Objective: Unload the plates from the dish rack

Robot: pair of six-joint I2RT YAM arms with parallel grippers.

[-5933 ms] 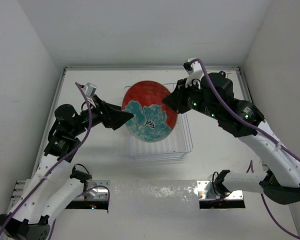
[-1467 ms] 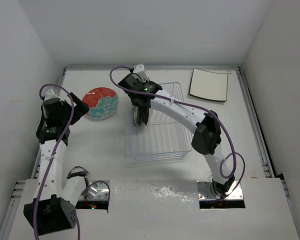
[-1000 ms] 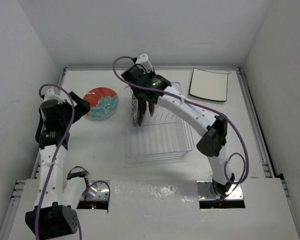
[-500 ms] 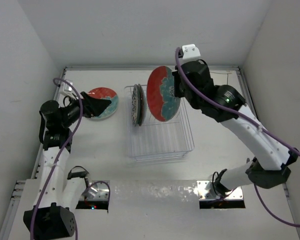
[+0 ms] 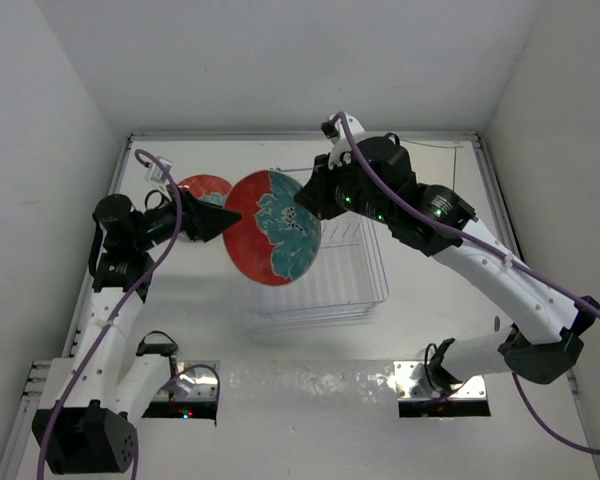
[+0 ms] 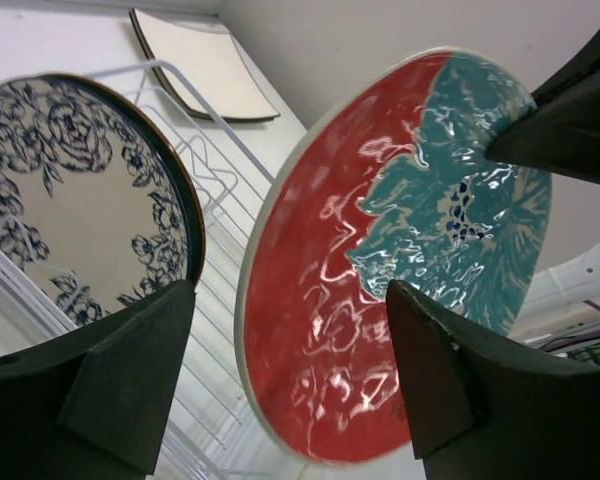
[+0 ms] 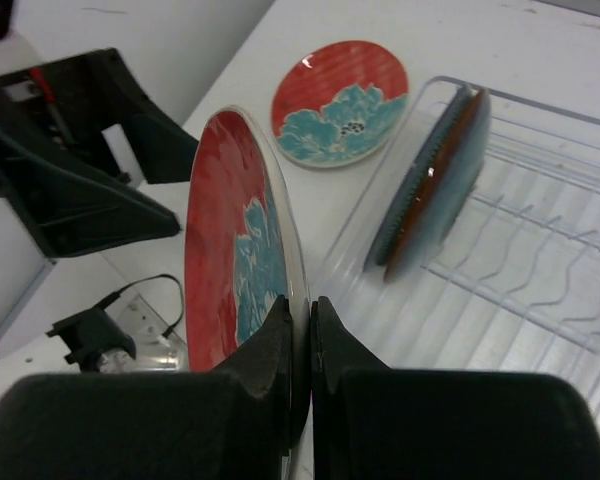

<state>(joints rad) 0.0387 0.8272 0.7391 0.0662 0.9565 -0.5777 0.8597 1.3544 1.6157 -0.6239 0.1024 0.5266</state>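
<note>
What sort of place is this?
Probably a lab robot cell, not a kitchen: bare white walls box in a white table, two arms are bolted at its near edge, and the only homeware is a wire dish rack and plates, one large red-and-teal plate gripped by the right claw.

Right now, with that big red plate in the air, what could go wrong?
The right pincer grips the big red plate only by its rim, in mid-air; it could slip and shatter. The open left pincer sits close and could knock it. A swing could clip the floral plate standing in the dish rack.
</note>
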